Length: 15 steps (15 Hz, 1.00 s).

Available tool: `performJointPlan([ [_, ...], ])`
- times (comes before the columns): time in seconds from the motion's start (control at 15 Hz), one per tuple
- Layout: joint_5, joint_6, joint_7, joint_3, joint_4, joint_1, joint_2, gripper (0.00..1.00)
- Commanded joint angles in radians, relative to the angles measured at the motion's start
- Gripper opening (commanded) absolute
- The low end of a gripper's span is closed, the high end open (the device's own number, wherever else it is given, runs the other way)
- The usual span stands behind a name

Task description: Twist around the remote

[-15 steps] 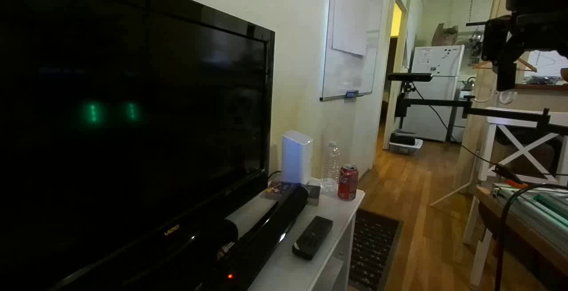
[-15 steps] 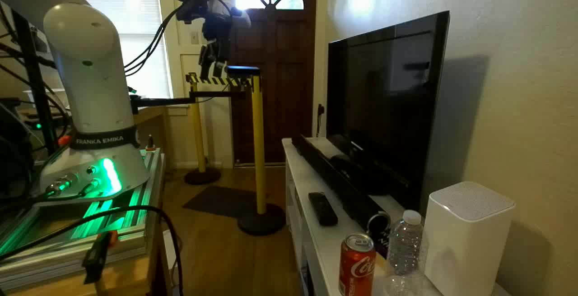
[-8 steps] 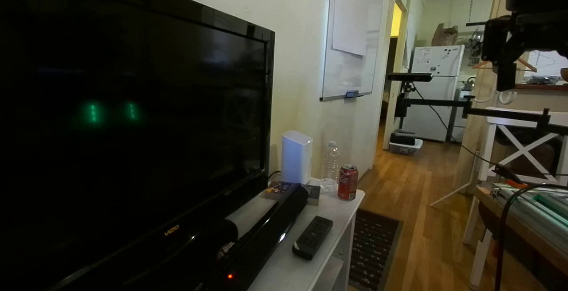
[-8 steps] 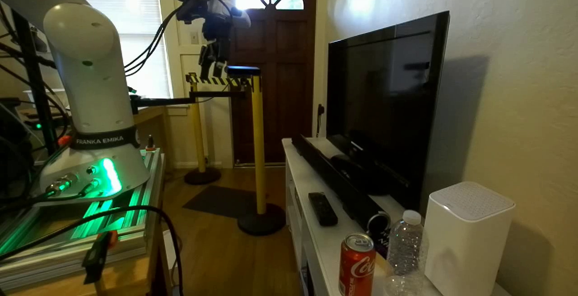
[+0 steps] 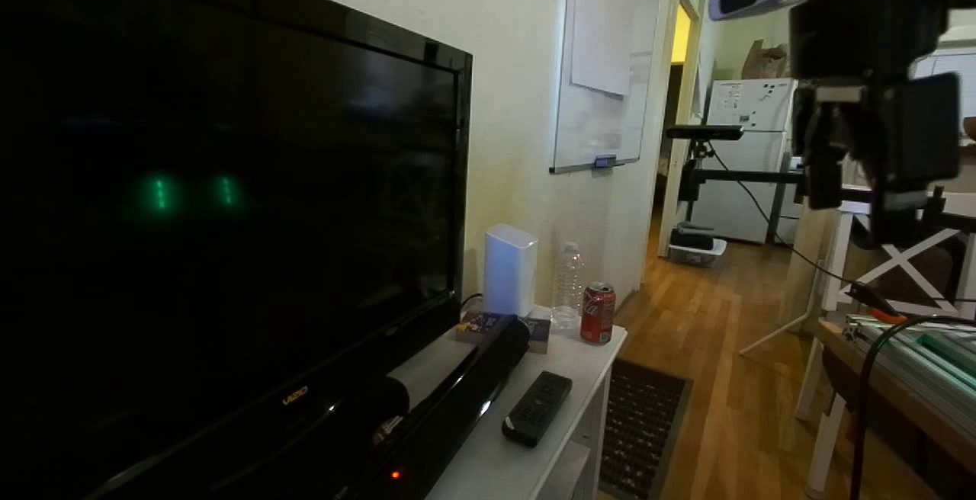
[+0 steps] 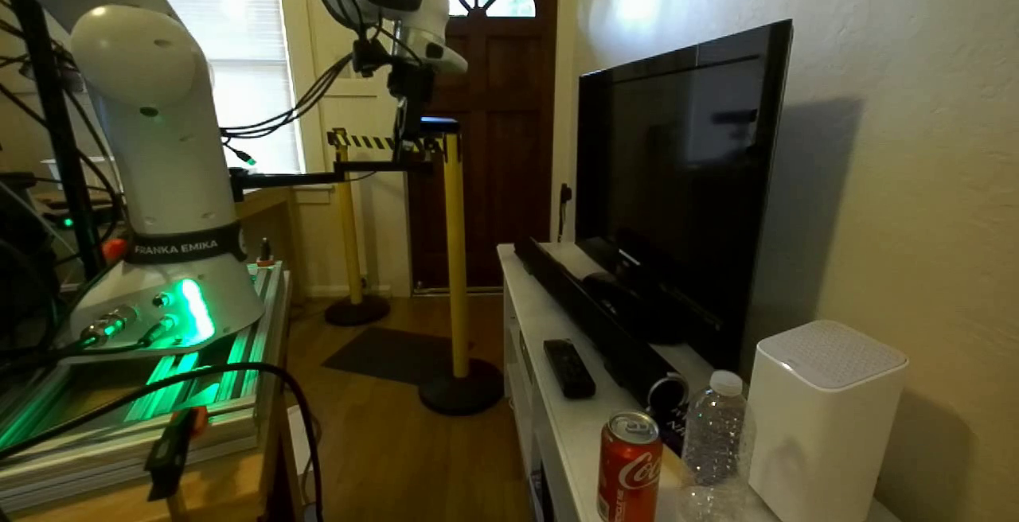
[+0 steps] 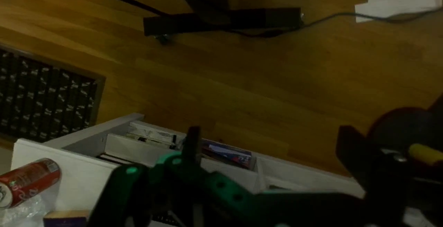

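The black remote lies flat on the white stand, in front of the long black soundbar. The remote also shows in an exterior view, apart from the gripper. My gripper hangs in the air, fingers down, well above and away from the stand. It also shows in an exterior view beside the dark door. In the wrist view my gripper has its fingers wide apart with nothing between them. The remote cannot be made out in the wrist view; the gripper covers the lower part.
A red can, a clear bottle and a white box stand at one end of the stand. A television stands behind the soundbar. A camera on a black arm and a yellow post are near the gripper.
The arm has swung toward the television side and the gripper has come lower and turned. The remote and the things on the stand have not moved.
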Motion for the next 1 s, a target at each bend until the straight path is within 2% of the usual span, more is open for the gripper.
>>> performJointPlan([
  [0.0,0.022,0.132,0.138,-0.004,0.075,-0.055,0.195,1.0],
  [0.27,0.025,0.264,0.259,-0.048,0.091,-0.099,0.323,1.0],
  [0.73,0.056,0.42,0.404,-0.182,0.108,-0.153,0.526,1.0],
  [0.8,0.017,0.394,0.368,-0.176,0.076,-0.133,0.462,1.0],
  [0.93,0.019,0.4,0.362,-0.192,0.079,-0.134,0.487,1.0],
])
